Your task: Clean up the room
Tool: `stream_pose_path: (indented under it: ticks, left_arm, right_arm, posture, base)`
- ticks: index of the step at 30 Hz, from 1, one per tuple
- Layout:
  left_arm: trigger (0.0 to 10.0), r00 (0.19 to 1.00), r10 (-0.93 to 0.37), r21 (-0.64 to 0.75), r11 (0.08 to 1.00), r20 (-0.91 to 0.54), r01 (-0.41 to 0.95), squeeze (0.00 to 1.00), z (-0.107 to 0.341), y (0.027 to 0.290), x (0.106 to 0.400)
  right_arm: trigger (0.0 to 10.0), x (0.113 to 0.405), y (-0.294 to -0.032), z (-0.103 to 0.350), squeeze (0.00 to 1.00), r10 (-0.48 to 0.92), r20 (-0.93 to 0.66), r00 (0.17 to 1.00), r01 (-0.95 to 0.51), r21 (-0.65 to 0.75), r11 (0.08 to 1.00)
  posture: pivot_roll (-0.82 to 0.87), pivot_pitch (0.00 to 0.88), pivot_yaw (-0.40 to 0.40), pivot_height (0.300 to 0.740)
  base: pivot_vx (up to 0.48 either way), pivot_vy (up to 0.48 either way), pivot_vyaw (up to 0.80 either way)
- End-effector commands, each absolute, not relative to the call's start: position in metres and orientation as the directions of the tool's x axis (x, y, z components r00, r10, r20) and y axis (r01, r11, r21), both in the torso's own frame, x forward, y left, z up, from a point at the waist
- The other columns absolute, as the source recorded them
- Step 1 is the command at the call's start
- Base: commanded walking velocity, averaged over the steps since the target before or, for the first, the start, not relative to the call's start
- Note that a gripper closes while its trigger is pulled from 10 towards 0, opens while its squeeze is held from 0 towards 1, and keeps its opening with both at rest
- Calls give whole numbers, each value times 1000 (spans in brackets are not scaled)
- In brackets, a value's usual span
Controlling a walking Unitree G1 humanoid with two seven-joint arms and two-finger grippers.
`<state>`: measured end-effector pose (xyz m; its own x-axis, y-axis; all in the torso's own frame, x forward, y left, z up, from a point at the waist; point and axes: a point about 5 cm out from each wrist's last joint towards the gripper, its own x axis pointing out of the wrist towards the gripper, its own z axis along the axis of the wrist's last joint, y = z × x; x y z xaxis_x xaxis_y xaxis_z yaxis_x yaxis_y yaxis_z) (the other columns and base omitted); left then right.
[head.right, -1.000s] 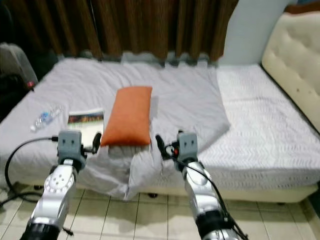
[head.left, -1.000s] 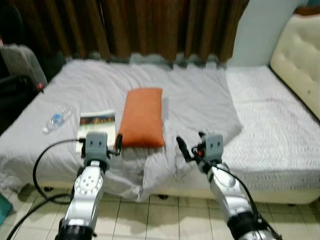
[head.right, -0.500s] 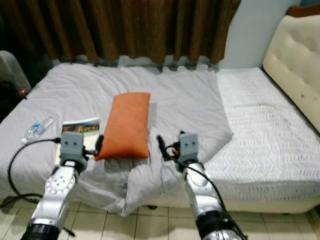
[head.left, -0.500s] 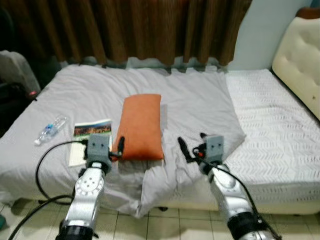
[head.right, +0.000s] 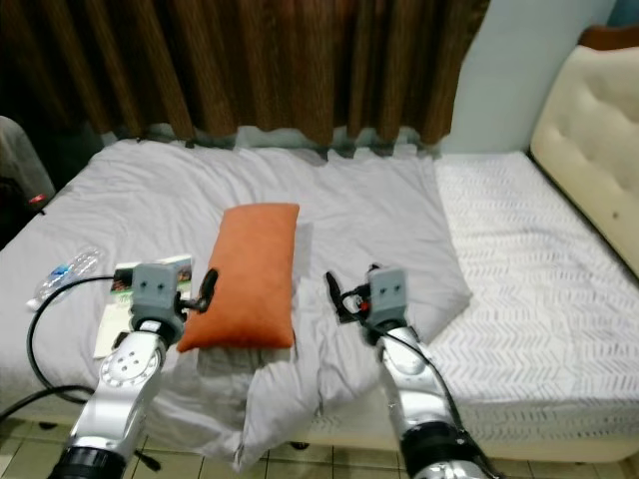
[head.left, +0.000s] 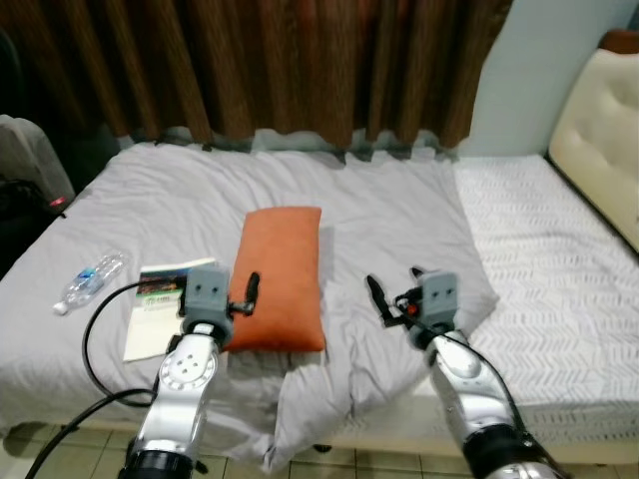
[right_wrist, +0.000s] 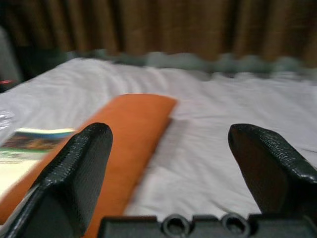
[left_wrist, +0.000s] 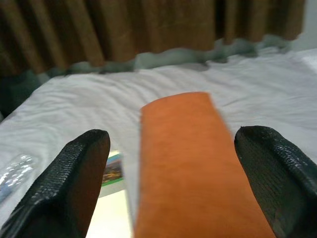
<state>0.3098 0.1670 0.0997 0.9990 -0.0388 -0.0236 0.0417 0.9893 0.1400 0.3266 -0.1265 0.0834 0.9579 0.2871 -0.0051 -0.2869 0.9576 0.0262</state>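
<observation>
While the robot closes on the bed:
Pillow: orange pillow point(head.left: 283, 274) lies lengthwise on the grey blanket point(head.left: 389, 215), larger in view than a second ago.
Left gripper point(left_wrist: 171, 188): jaws spread wide, empty, framing the pillow's near end.
Right gripper point(right_wrist: 173, 173): wide open, empty, just beside the pillow.
Clutter: book point(head.left: 160, 308) and water bottle point(head.left: 89, 279) left of the pillow.
Meaning: the approach looks nearly done; grasping the pillow seems next.

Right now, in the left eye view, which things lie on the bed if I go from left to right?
Water bottle → booklet → orange pillow → cream headboard at the far right edge.
</observation>
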Motion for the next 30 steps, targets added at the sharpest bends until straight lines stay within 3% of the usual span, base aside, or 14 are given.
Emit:
stream_pose_path:
  ticks: [1, 5, 12, 13, 19, 30]
  left_arm:
    - [10000, 999, -41, 143, 989, -21, 44, 0, 102, 166, 312]
    - [10000, 999, -43, 146, 988, -23, 46, 0, 102, 166, 313]
    - [10000, 999, -30, 147, 988, -38, 35, 0, 100, 168, 313]
    - [10000, 999, 19, 157, 988, -44, -12, 0, 98, 170, 313]
    - [10000, 999, 29, 148, 989, -23, -25, 0, 100, 163, 312]
    - [10000, 997, 52, 152, 987, -65, -42, 0, 94, 160, 313]
  right_arm:
    - [10000, 329, -129, 86, 0, 286, 0, 958, -286, 12, 958]
    - [10000, 329, -128, 86, 0, 291, 2, 957, -291, 27, 956]
    - [10000, 328, -126, 84, 0, 300, -7, 954, -300, 17, 954]
    - [10000, 328, -125, 84, 0, 305, -13, 952, -304, 21, 952]
    - [10000, 327, -125, 82, 0, 310, -23, 951, -309, 24, 951]
    - [10000, 327, -122, 81, 0, 345, -46, 937, -345, 14, 939]
  posture:
    - [38, 18, 9, 740]
    - [39, 18, 10, 740]
    - [38, 22, 12, 740]
    - [37, 25, 12, 740]
    - [34, 31, 11, 740]
    - [30, 40, 5, 740]
  base:
    - [428, 0, 0]
    - [351, 264, 0]
    - [0, 479, -736]
    - [0, 0, 0]
    - [44, 0, 0]
    - [458, 0, 192]
